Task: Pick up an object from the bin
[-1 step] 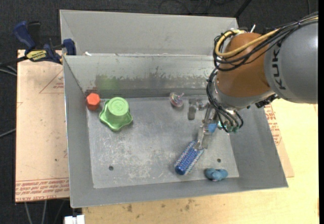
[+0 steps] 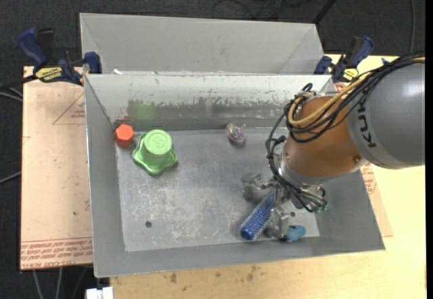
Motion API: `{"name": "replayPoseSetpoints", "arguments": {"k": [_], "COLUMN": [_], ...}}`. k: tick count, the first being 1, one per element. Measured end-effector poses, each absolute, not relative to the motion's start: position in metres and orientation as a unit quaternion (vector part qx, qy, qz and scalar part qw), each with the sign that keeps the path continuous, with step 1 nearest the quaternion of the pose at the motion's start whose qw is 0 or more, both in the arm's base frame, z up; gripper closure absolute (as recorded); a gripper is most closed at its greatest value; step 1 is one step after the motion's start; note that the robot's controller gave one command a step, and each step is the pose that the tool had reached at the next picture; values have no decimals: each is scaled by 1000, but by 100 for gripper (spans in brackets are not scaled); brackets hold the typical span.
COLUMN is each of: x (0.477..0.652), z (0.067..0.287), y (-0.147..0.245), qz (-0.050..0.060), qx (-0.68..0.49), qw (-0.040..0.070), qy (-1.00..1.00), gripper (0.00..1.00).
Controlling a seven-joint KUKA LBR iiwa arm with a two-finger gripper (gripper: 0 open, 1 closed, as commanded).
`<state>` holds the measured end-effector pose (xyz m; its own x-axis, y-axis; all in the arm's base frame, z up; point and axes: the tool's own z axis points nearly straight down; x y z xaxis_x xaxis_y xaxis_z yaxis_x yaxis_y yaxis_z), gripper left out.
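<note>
Blue bristly cylindrical brush (image 2: 258, 218) lying near right in grey metal bin (image 2: 196, 199), end effector (image 2: 283, 208) hanging just beside it, its spread being impossible to tell, green plastic cup (image 2: 155, 150) sitting far left.

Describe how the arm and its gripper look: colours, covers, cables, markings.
The arm's last link is a rounded silver-grey shell with dark lettering, partly readable as KU. An orange-brown cover wraps the wrist, with black and yellow cables looped over it. The gripper below is grey metal.
</note>
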<state>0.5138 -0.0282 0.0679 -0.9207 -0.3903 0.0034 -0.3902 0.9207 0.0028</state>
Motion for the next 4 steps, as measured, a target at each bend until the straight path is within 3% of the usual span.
{"name": "replayPoseSetpoints", "arguments": {"k": [4], "x": [515], "z": [68], "y": [-27], "qz": [-3], "qx": [197], "qw": [0], "qy": [-980], "gripper": [0]}}
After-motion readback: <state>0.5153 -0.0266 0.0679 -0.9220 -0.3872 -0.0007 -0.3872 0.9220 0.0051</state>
